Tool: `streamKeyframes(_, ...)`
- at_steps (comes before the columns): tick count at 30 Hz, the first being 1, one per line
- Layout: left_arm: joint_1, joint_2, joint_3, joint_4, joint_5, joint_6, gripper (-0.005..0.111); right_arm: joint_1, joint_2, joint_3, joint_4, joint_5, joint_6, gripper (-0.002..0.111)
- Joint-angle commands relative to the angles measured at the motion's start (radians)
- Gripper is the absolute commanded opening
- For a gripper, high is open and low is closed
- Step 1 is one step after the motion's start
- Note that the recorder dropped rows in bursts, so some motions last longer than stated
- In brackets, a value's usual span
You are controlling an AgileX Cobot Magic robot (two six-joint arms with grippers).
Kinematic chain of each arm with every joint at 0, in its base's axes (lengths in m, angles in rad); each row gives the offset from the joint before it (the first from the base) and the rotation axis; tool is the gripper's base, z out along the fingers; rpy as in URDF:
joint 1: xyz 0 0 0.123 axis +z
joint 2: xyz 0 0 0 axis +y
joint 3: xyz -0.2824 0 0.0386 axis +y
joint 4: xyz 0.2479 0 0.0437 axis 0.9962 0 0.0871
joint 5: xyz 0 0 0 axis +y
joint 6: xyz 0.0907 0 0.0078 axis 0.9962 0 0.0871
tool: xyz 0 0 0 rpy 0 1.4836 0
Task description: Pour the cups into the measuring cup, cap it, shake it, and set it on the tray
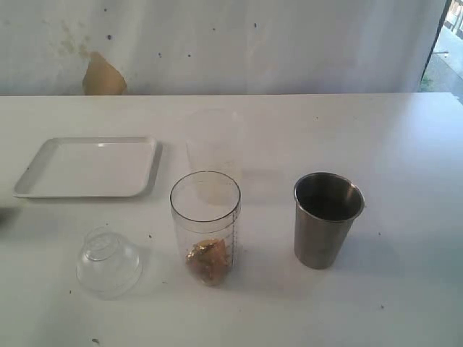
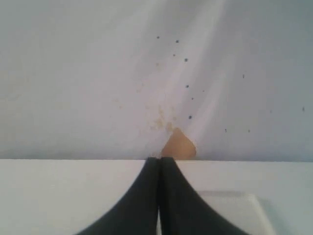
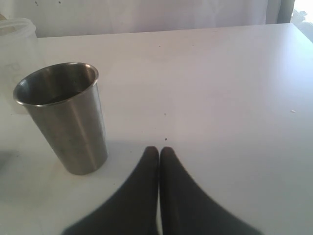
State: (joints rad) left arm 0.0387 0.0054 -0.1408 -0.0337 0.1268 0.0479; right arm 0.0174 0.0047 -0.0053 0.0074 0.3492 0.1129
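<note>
The clear measuring cup stands upright at the table's middle front, with brown bits at its bottom. To its right is the steel tumbler, upright; the right wrist view also shows this tumbler. My right gripper is shut and empty, a short way from the tumbler's base. The white tray lies empty at the back left. My left gripper is shut and empty high above the table. Neither gripper shows in the exterior view. The wooden cup is out of view.
A clear domed lid rests on the table left of the measuring cup. A frosted plastic cup stands just behind the measuring cup, also visible as the frosted cup beyond the tumbler. The wall behind has a brown patch.
</note>
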Motion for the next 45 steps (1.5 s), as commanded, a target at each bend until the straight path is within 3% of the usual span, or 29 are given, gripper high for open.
streamKeyframes(1,-0.001,-0.005,0.082,0.005,-0.009,0.039,0.000,-0.007,-0.005,0.005,-0.002,0.000,-0.004,0.000)
streamKeyframes(6,-0.001,-0.005,0.141,0.005,-0.010,0.039,0.000,-0.007,-0.005,0.005,-0.002,0.000,-0.004,0.000)
streamKeyframes(10,-0.001,-0.005,0.141,0.012,0.087,0.039,0.000,-0.007,-0.005,0.005,0.000,0.000,-0.004,0.000)
streamKeyframes(45,-0.001,-0.005,0.141,0.012,0.079,-0.003,0.000,-0.007,-0.005,0.005,-0.014,-0.002,-0.008,0.000)
